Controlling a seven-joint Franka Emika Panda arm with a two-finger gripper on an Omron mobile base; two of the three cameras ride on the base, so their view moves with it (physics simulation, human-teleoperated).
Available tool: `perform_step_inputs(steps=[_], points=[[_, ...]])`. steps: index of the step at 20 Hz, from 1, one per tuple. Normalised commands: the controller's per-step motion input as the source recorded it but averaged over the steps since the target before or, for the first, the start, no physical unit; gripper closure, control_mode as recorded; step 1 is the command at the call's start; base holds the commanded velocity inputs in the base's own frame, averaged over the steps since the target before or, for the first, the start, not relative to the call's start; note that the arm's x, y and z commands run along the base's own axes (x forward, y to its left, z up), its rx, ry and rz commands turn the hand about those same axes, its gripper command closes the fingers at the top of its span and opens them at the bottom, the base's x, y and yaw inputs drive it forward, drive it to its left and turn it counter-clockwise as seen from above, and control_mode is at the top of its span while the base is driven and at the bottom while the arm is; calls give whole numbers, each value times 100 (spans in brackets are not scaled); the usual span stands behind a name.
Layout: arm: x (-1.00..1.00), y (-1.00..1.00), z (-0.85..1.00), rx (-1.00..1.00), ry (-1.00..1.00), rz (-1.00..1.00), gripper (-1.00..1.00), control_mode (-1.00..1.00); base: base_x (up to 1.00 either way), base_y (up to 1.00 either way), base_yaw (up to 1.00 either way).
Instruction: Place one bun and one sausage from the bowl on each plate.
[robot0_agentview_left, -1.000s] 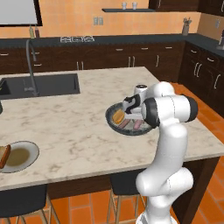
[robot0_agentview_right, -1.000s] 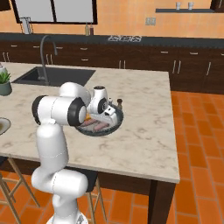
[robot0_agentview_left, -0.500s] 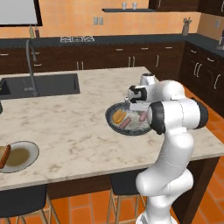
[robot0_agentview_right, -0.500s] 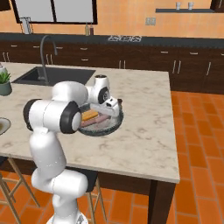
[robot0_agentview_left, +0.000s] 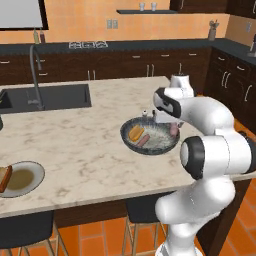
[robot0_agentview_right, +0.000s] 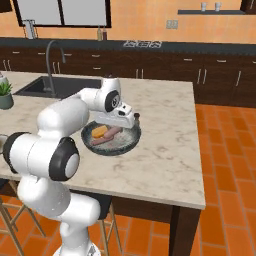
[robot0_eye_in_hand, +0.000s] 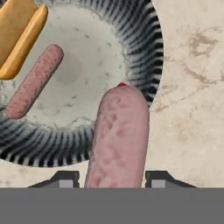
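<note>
Marble-look counter (robot0_agentview_left: 85, 145), pale and veined, faintly polished. The bowl (robot0_eye_in_hand: 144, 57) shows a dark ribbed wall and a mottled, matt pale floor. The held sausage (robot0_eye_in_hand: 118, 140) looks pink, dimpled, slightly glossy; the bun (robot0_eye_in_hand: 19, 35) smooth, golden-orange. Cabinets (robot0_agentview_right: 165, 75) are dark wood, the floor (robot0_agentview_right: 225, 170) orange tile.

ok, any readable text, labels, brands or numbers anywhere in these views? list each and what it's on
None: no words, labels, brands or numbers can be read in any view.
The bowl, the sausage between the jaws and the plate carry no print.
The bottles and shelf items on the back wall are too small to tell.
</note>
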Motion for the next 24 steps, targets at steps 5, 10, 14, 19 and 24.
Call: perform_step_inputs(steps=[5,10,14,19,24], points=[[-96,29,28,0,-8,13,100,-100,0,0,0],[-47,12,26,2,-6,-1,100,-100,0,0,0],[-40,9,15,3,-9,-4,100,-100,0,0,0],[-14,1,1,0,-4,0,100,100,-41,13,0],[0,0,0,0,0,0,100,100,-70,89,-1]])
